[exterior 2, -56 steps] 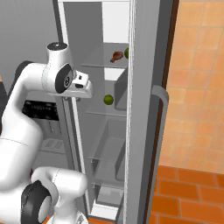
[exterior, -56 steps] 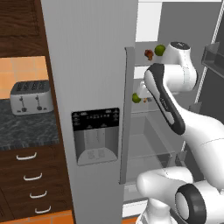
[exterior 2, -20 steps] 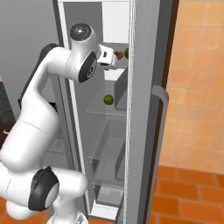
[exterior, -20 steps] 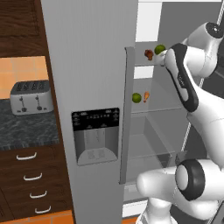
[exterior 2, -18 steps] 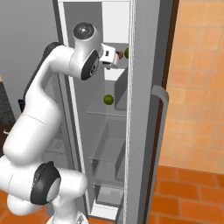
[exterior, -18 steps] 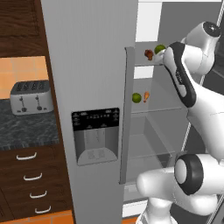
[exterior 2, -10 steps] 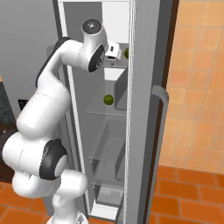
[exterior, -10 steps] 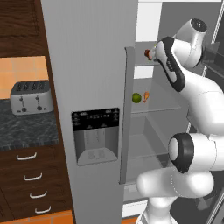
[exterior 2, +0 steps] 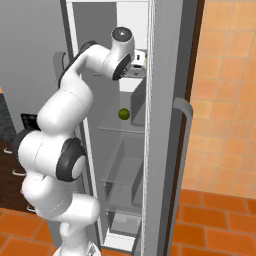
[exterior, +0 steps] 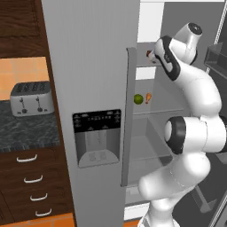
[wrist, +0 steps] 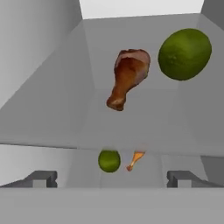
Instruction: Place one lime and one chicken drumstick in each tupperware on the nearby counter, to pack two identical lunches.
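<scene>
With the fridge (exterior: 97, 80) door swung open, I had the gripper (wrist: 111, 178) up at the top shelf, jaws spread wide and holding nothing. In the hand view the drumstick (wrist: 126, 77) lay dead ahead on that shelf, meaty end away from me, bone end toward me, and a lime (wrist: 184, 54) sat just beside it to the right, apart from it. Below them, on the next fridge shelf, I saw a second lime (wrist: 109, 160) and a second drumstick (wrist: 135, 159) close together. I judged the wide jaws were set for a reach onto one of the upper pair, probably the drumstick since it sat centred between the fingertips (wrist: 40, 179). No grasp yet, so the task looked barely started. The counter (exterior: 26, 133) was left of the fridge, with a toaster (exterior: 31, 97) on it. I couldn't see any tupperware there from these views. Risk: the lime could roll if nudged.
</scene>
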Tool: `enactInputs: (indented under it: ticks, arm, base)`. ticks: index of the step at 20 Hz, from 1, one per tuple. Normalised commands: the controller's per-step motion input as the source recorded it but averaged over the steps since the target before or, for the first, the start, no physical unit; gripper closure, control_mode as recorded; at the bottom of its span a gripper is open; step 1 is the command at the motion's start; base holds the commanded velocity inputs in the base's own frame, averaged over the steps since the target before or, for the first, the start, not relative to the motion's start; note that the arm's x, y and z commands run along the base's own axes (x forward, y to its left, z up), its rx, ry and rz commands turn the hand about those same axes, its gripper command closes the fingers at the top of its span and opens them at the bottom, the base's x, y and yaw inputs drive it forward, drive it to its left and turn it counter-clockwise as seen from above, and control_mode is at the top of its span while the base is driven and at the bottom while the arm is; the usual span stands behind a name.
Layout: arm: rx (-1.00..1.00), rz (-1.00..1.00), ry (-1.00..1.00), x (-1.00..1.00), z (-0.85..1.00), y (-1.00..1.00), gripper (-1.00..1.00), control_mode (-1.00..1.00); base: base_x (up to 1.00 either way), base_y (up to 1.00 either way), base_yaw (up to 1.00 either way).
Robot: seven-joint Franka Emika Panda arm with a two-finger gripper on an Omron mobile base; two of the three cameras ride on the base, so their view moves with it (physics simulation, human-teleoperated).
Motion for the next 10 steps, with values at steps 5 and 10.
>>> enactInputs:
  ticks: [5, 10]
  arm:
    - [0.0, 0.0, -0.08, 0.47, -0.31, 0.0, -1.0, -1.0]
    - [0.0, 0.0, -0.01, 0.61, -0.1, 0.0, -1.0, -1.0]
  base:
    - [0.0, 0.0, 0.0]
    - [0.0, 0.0, 0.0]
